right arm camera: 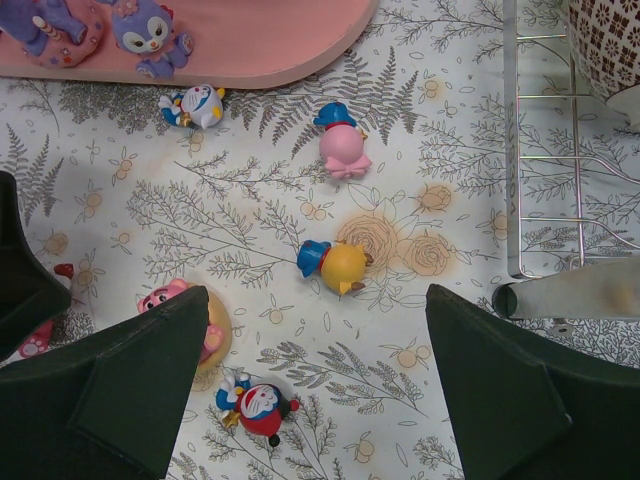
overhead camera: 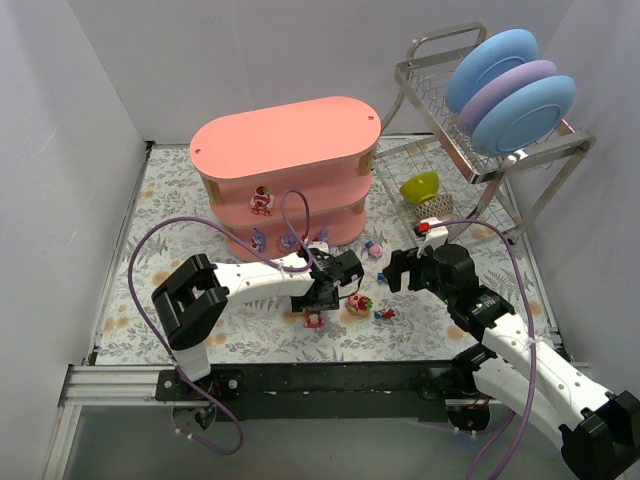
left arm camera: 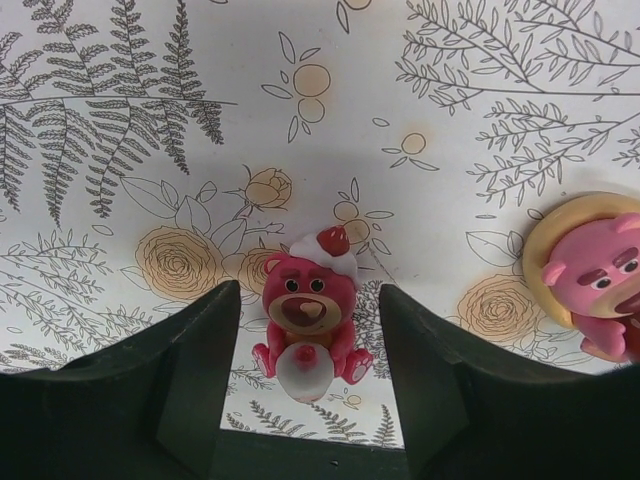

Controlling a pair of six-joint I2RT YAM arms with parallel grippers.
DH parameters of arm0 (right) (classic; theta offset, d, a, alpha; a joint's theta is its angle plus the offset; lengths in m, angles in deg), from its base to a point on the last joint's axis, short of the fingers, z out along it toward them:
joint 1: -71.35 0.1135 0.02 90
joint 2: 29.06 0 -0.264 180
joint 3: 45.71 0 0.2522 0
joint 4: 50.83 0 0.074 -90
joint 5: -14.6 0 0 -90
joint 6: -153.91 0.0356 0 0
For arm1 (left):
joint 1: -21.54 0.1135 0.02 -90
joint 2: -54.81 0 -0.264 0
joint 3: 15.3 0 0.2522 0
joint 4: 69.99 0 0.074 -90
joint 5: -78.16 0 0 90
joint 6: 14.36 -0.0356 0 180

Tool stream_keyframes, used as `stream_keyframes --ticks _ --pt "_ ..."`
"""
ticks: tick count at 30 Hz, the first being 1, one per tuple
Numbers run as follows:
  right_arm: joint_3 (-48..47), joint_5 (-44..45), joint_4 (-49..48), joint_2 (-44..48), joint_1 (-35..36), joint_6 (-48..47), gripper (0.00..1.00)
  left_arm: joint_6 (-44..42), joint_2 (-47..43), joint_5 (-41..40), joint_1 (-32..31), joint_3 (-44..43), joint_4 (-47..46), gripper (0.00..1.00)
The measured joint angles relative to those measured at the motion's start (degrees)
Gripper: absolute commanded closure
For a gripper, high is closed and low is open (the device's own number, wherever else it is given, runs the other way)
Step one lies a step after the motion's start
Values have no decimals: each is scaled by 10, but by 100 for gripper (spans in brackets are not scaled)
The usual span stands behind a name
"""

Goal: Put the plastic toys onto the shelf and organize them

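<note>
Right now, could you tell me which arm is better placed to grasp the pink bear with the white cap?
Left: the left gripper, open, brackets the pink bear; the right gripper hovers open over other toys.

pink bear [left arm camera: 307, 325] inside left claw [left arm camera: 308, 295], gaps beside

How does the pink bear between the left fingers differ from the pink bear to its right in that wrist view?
The capped bear wears a white cap with a red top and holds a white ball; the ringed bear sits in a tan ring. The capped bear sits between the fingers of the open left gripper; the ringed bear lies outside them. Both are glossy pink, on the floral mat.
</note>
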Motion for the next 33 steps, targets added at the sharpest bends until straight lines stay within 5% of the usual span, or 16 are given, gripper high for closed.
stream_keyframes --ticks 7,20,33 --pt "0 0 -2 0 0 0 4 0 22 9 0 0 -1 47" --pt "0 0 -2 0 0 0 4 4 18 8 0 0 -4 82" --pt "0 0 -2 7 0 0 4 -58 -175 -158 0 -3 -55 94"
